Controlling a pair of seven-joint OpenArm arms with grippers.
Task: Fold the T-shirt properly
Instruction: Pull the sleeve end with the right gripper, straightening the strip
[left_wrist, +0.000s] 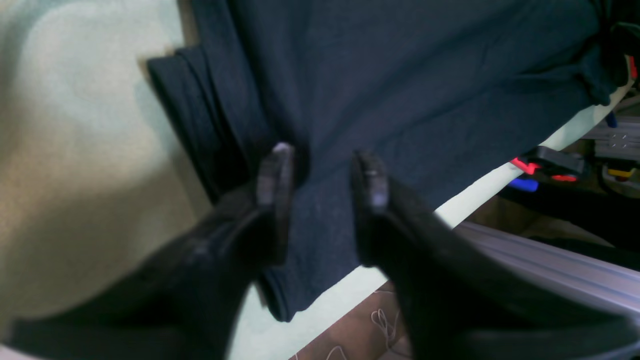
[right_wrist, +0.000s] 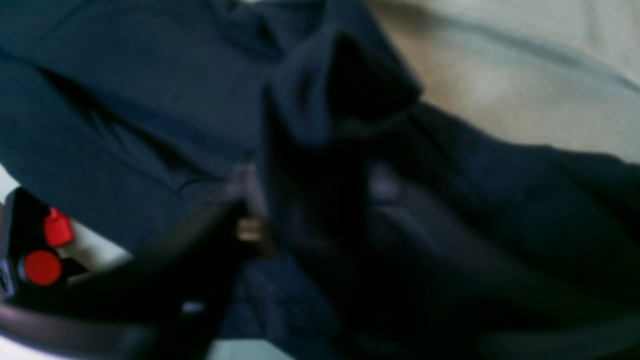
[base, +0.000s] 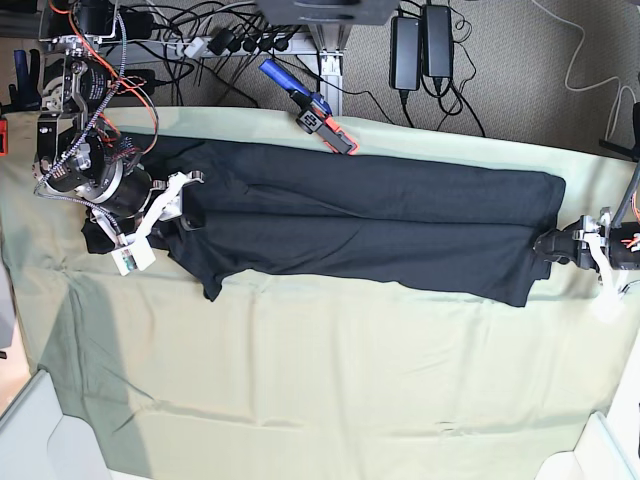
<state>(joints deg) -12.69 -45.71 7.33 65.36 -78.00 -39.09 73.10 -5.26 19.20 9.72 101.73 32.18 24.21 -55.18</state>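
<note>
Black T-shirt (base: 370, 232) stretched in a long band across the far side of the pale green cloth (base: 320, 400). Left gripper (left_wrist: 322, 172) parted, straddling fabric. Right gripper (right_wrist: 310, 195) blurred, partly open. Lengthwise fold seemingly done; next, regrasping one end, folding crosswise.

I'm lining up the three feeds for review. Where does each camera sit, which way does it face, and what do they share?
Left wrist: on the left arm, looking along its open left pincer onto the T-shirt.
Right wrist: on the right arm, blurred, close on bunched shirt fabric around the right pincer.
Base: overhead, looking down at the green cloth, with both arms at the shirt's ends.
Shared: every view shows the shirt.
</note>
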